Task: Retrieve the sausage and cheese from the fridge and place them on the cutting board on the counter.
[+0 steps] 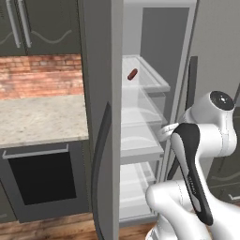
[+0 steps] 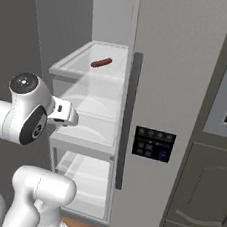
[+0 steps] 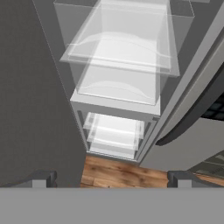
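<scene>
- The fridge (image 1: pixel 140 117) door is open.
- The sausage (image 1: pixel 132 74) lies alone on the top shelf (image 2: pixel 86 64).
- The gripper (image 3: pixel 111 179) has its jaws wide open and holds nothing.
- It sits lower, near the middle shelves.
- The sausage looks small, light and round, so it may roll.
- Pinch it across the middle.

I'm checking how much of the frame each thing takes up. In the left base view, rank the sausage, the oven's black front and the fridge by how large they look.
1. The fridge, spanning the full height of the view.
2. The oven's black front, a mid-sized panel under the stone top.
3. The sausage, tiny on the upper shelf; it also sits farther back, so it looks smaller still.
</scene>
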You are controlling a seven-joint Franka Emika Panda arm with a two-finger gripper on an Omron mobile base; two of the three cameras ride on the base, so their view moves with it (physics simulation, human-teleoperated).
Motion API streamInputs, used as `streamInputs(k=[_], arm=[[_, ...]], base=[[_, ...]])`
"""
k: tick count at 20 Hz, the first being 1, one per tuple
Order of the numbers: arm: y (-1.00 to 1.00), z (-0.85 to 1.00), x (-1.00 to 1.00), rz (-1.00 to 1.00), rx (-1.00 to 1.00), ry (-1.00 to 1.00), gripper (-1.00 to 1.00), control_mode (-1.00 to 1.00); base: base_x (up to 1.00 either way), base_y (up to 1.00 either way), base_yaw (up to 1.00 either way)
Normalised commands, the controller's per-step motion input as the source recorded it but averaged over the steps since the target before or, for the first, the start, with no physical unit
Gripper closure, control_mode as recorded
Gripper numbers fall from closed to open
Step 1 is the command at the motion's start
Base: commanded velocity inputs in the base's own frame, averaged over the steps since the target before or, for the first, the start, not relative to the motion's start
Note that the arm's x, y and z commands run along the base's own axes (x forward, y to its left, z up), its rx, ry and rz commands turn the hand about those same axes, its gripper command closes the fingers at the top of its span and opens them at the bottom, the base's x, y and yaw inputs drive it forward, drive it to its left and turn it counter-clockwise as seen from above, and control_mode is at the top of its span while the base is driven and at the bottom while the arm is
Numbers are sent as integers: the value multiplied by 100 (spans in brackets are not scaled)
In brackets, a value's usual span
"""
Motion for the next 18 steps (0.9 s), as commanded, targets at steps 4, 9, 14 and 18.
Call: streamInputs(k=[4, 9, 14, 18], arm=[[0, 0, 0, 0, 0, 0, -100, -100], [0, 0, 0, 0, 0, 0, -100, -100], [8, 0, 5, -2, -1, 0, -100, -100], [0, 38, 44, -3, 4, -13, -100, -100]], base=[[0, 0, 0], [0, 0, 0], [0, 0, 0], [0, 0, 0]])
